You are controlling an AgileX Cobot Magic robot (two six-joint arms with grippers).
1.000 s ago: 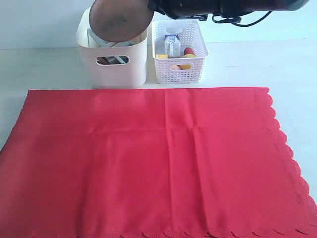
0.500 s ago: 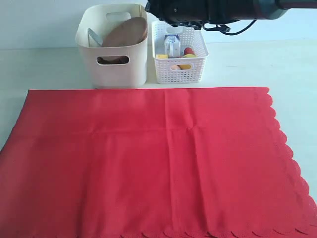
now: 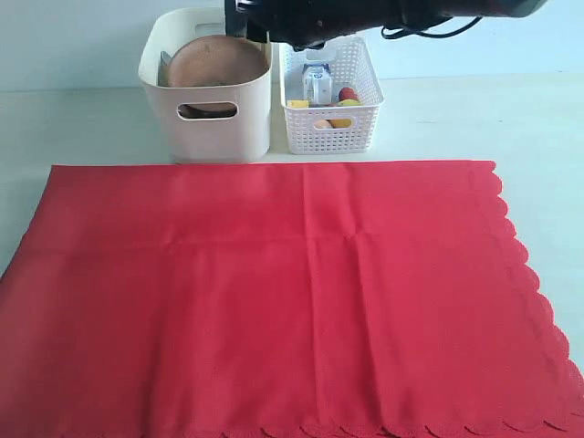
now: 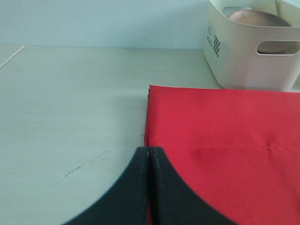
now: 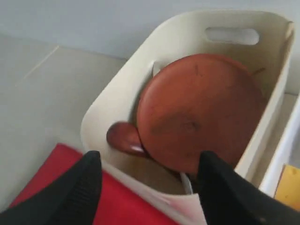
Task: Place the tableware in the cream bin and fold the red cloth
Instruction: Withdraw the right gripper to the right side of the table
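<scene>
The cream bin [image 3: 208, 117] stands at the back, behind the red cloth [image 3: 274, 292], which lies flat and spread out. A round brown plate [image 3: 216, 62] rests tilted inside the bin on other tableware; the brown wooden spoon [image 5: 123, 137] pokes out from under the plate [image 5: 199, 110]. My right gripper [image 5: 149, 161] hovers above the bin [image 5: 117, 101], open, with nothing between its fingers. Over the cloth's corner [image 4: 220, 140] my left gripper [image 4: 149, 151] is shut and empty, with the bin [image 4: 243, 61] beyond it.
A white lattice basket [image 3: 330, 117] holding a milk carton [image 3: 317, 84] and food pieces sits right of the bin. The right arm [image 3: 365, 16] reaches across the back above both containers. Bare table [image 4: 70, 108] lies left of the cloth.
My right gripper opened and let go of the round brown plate, which dropped from above the rim to rest inside the bin. The arm shifted left.
</scene>
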